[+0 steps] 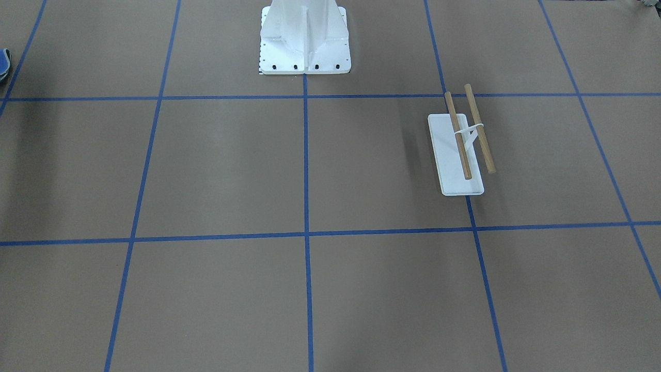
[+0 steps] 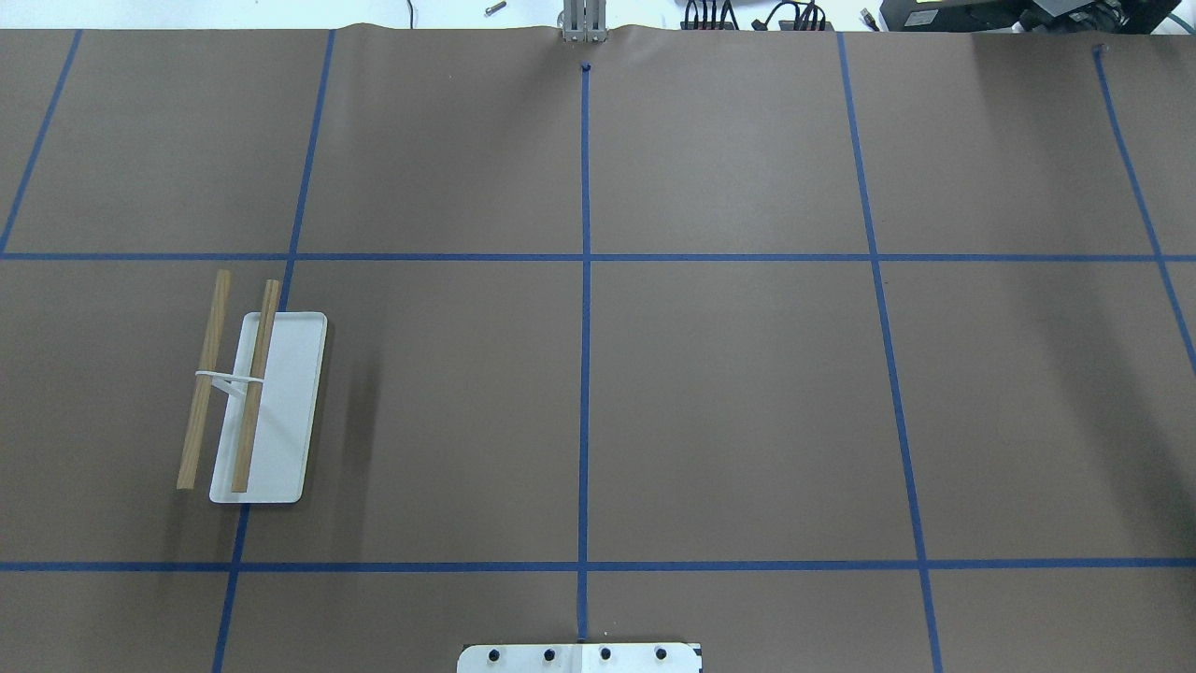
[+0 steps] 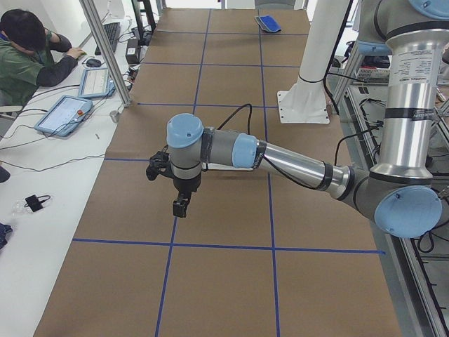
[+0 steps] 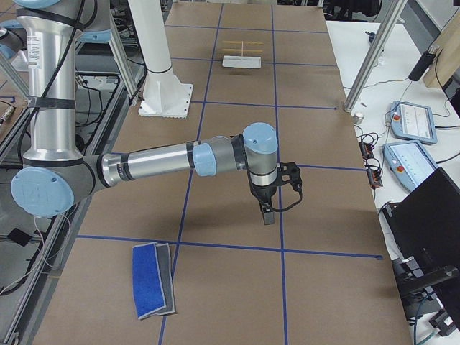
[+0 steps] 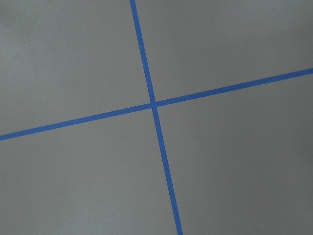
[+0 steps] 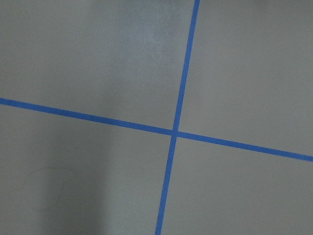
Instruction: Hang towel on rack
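The rack (image 1: pixel 448 155) stands on the table on my left side, its two wooden bars bare; it also shows in the overhead view (image 2: pixel 285 411) and small at the far end of the exterior right view (image 4: pixel 242 61). The blue towel (image 4: pixel 147 280) lies folded flat on the table at my far right; it shows far off in the exterior left view (image 3: pixel 269 23) and at the front-facing view's left edge (image 1: pixel 4 62). My left gripper (image 3: pixel 181 208) and right gripper (image 4: pixel 268 214) hang above bare table. They show only in side views, so I cannot tell if they are open or shut.
The white bolted pedestal (image 1: pixel 304 41) stands at the table's middle on the robot's side. Blue tape lines grid the brown table. An operator (image 3: pixel 28 56) sits at a side desk with tablets. Both wrist views show only table and tape.
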Controlling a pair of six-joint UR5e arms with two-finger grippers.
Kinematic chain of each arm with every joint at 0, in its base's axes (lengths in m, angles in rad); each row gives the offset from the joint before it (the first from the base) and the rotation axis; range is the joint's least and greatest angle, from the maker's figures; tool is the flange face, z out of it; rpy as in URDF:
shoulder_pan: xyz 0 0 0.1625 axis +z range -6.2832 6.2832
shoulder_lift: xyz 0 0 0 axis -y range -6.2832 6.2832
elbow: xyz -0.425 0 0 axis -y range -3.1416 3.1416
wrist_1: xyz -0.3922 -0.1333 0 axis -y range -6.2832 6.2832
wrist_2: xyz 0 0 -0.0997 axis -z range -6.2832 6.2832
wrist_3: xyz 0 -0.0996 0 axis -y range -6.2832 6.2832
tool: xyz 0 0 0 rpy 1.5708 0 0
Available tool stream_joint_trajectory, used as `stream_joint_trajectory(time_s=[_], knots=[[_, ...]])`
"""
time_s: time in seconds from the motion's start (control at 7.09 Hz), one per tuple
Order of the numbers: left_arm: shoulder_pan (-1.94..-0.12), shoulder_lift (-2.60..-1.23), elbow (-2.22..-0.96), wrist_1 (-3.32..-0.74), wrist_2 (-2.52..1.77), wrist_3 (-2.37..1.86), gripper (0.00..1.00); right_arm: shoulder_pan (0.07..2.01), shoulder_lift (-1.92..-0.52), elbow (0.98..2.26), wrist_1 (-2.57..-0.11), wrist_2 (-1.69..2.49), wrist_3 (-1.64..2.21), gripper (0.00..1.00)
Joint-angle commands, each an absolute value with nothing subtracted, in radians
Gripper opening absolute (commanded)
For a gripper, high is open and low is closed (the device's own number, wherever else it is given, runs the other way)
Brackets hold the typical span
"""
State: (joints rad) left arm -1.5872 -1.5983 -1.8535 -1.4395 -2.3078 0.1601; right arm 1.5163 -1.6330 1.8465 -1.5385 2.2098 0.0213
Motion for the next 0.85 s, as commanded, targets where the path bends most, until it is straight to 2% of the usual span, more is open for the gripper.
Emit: stream_joint_trajectory(time_s=[0.0, 0.28, 0.71], knots=[[-1.588, -1.604, -1.788, -1.649, -2.316, 0.158, 0.98, 1.517, -1.725, 1.861, -1.447, 2.213, -0.004, 1.00], [-1.588, -1.601, -1.799, -1.663, -2.316, 0.158, 0.98, 1.516, -1.920, 1.839, -1.291, 2.220, -0.002, 1.00], [-1.588, -1.603, -1.807, -1.669, -2.316, 0.158, 0.98, 1.514, -2.107, 1.818, -1.192, 2.218, -0.023, 1.00]])
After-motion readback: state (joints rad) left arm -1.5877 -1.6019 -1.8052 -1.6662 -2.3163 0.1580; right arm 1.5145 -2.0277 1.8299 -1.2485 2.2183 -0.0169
